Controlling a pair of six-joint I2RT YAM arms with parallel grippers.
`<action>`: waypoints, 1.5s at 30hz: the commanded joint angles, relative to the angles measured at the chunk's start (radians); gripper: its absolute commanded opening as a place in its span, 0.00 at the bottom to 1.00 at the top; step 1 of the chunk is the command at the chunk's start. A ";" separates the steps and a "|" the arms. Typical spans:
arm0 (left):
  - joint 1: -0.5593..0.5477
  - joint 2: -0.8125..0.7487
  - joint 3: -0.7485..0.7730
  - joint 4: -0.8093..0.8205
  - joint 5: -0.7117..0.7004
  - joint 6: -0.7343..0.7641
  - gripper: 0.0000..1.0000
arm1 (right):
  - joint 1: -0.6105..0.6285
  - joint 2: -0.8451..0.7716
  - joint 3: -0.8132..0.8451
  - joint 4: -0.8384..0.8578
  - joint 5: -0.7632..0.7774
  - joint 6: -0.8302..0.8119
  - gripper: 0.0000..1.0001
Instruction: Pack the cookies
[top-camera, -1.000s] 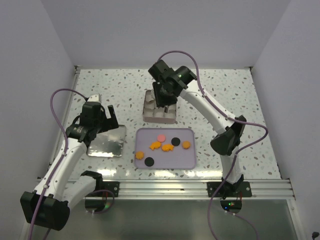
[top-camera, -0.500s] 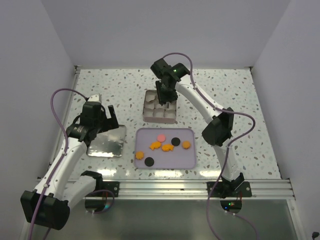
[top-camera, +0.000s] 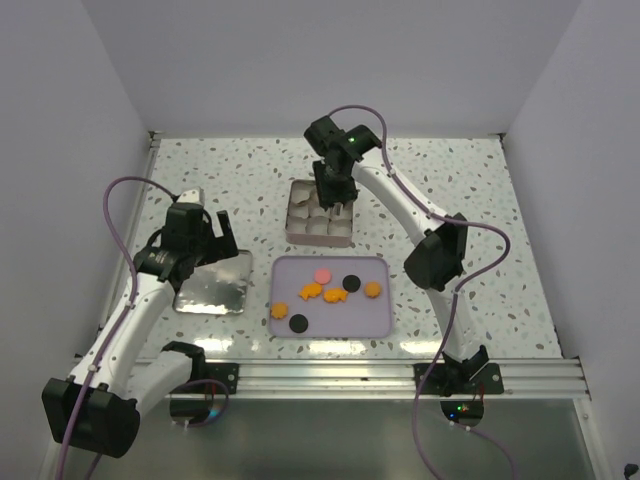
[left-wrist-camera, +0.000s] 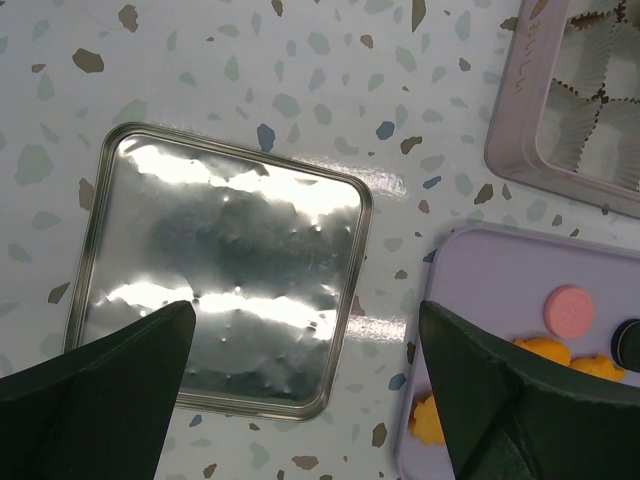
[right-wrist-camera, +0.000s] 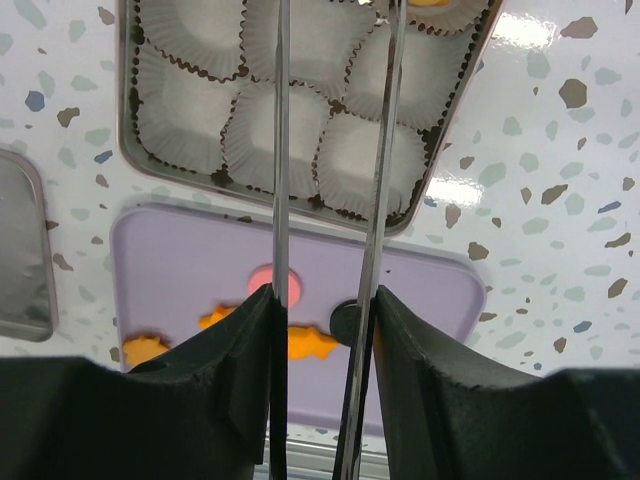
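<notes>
Several cookies lie on the lavender tray (top-camera: 372, 318): a pink round (top-camera: 322, 275), two black rounds (top-camera: 351, 283) (top-camera: 298, 322) and several orange pieces (top-camera: 310, 291). The square tin (top-camera: 295, 225) with white paper cups stands behind the tray. My right gripper (top-camera: 335, 196) hangs over the tin's far side. In the right wrist view its long metal blades (right-wrist-camera: 340, 20) stand apart with nothing between them, and their tips run off the top edge. An orange cookie (right-wrist-camera: 430, 3) lies in a far cup. My left gripper (top-camera: 205, 235) is wide open and empty over the tin lid (left-wrist-camera: 220, 270).
The shiny square lid (top-camera: 213, 283) lies flat, left of the tray. In the left wrist view, the tray's left edge (left-wrist-camera: 480, 270) and the tin's corner (left-wrist-camera: 520, 120) show at the right. White walls close in the speckled table on three sides.
My right arm has reached farther back over the tin, and its gripper now hangs over the far cups. The left arm and the cookies on the tray have not moved.
</notes>
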 joint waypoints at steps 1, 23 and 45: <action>0.003 0.002 -0.006 0.042 0.011 0.018 1.00 | -0.007 -0.011 0.027 -0.105 0.005 -0.016 0.44; 0.003 -0.009 -0.004 0.044 0.010 0.018 1.00 | 0.013 -0.228 -0.094 -0.123 -0.025 0.025 0.49; 0.000 -0.032 -0.010 0.050 0.031 0.027 1.00 | 0.285 -0.574 -0.735 0.024 -0.080 0.261 0.49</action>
